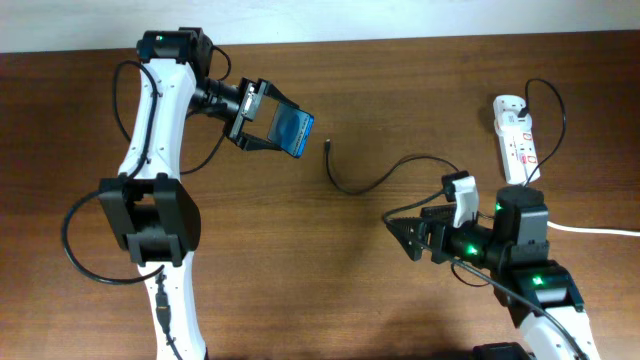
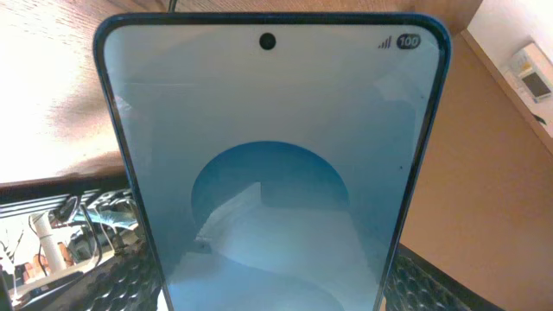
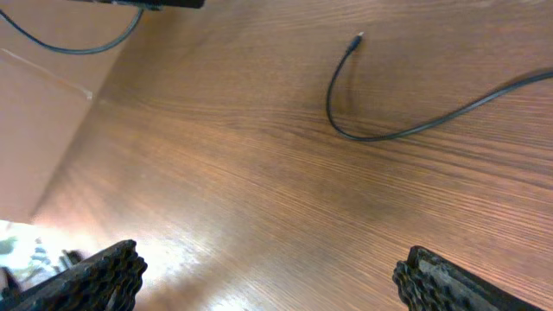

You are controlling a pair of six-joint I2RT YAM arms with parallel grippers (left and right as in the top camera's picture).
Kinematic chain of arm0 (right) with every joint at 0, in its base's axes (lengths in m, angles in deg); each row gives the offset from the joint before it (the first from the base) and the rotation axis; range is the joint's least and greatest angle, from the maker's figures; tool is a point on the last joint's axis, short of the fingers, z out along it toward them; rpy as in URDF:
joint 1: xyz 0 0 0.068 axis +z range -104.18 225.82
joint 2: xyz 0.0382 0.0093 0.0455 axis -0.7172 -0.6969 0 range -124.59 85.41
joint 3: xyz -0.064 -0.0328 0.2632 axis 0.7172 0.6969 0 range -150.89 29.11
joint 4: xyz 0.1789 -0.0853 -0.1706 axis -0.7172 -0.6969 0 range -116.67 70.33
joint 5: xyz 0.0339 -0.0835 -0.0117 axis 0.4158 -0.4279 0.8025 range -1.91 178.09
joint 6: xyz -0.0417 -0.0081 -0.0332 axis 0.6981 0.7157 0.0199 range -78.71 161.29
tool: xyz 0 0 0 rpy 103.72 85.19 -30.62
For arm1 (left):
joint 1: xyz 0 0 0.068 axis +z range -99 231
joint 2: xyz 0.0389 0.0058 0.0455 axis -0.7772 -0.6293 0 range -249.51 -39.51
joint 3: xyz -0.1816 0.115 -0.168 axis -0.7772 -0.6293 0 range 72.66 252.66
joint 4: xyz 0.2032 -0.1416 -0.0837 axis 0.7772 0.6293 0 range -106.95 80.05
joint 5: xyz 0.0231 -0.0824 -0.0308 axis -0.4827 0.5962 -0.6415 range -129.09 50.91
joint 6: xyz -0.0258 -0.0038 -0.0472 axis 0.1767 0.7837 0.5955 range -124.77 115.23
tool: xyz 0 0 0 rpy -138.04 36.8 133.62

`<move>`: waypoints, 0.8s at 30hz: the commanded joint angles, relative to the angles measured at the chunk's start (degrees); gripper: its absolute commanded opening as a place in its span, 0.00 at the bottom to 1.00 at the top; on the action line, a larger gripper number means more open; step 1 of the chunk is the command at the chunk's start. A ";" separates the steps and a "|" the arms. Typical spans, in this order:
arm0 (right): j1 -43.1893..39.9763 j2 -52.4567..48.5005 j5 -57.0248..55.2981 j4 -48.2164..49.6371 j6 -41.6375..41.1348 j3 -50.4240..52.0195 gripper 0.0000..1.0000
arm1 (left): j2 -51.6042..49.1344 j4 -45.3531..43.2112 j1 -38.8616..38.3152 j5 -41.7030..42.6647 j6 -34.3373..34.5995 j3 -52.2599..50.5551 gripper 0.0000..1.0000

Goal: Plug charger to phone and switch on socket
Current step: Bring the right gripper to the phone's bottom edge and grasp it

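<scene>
Above the surface (image 1: pixel 300 270), my left tool (image 1: pixel 272 125) is clamped on the phone (image 1: pixel 296 128). My right tool (image 1: pixel 408 235) hangs apart and empty, with the socket (image 1: pixel 517 140) beyond it. The charger (image 1: pixel 372 183) lies loose between them, and that thin tip could slip or twist when pinched.

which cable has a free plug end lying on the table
The thin black cable in the middle, its tip lying bare near the phone. The thick white cord runs off the right edge.

Your inventory:
- Phone (image 1: pixel 297 128): blue screen lit, tilted, clamped in left gripper (image 1: pixel 280 125).
- Charger (image 3: pixel 380 137): thin black cable, curved ahead of right gripper (image 1: pixel 405 235), tip free.
- Socket (image 1: pixel 517 140): white strip, well apart from both.
</scene>
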 commanded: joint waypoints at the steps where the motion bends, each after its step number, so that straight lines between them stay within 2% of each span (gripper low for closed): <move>1: -0.22 -1.79 3.69 2.19 -4.46 -0.98 0.98 | -0.07 0.28 0.42 3.13 0.72 1.53 0.00; 6: -0.22 -2.99 3.67 5.64 -5.84 -0.98 0.99 | -0.07 0.26 0.39 2.69 0.72 1.53 0.00; 8: -0.22 -3.43 3.63 8.59 -6.99 -0.98 0.99 | -0.07 0.26 0.07 -1.51 2.80 1.53 0.00; 13: -0.15 -6.78 3.21 16.59 -18.56 -1.01 1.00 | -0.07 -1.27 -2.12 -11.80 9.11 1.53 0.00; 14: -0.17 -7.82 3.19 17.20 -20.37 -1.16 0.96 | -0.07 -2.40 -2.71 -12.50 9.09 1.53 0.00; 17: -0.02 -10.71 3.23 16.79 -21.46 -2.73 0.87 | -0.07 -4.35 -4.24 -13.97 9.09 1.53 0.00; 21: 3.32 -16.33 1.95 14.82 -21.42 -9.60 0.86 | -0.07 -6.95 -6.80 -16.33 9.11 1.53 0.00; 24: 6.56 -19.34 -3.23 8.85 -20.46 -15.50 0.86 | -0.07 -7.67 -7.52 -16.48 9.11 1.53 0.00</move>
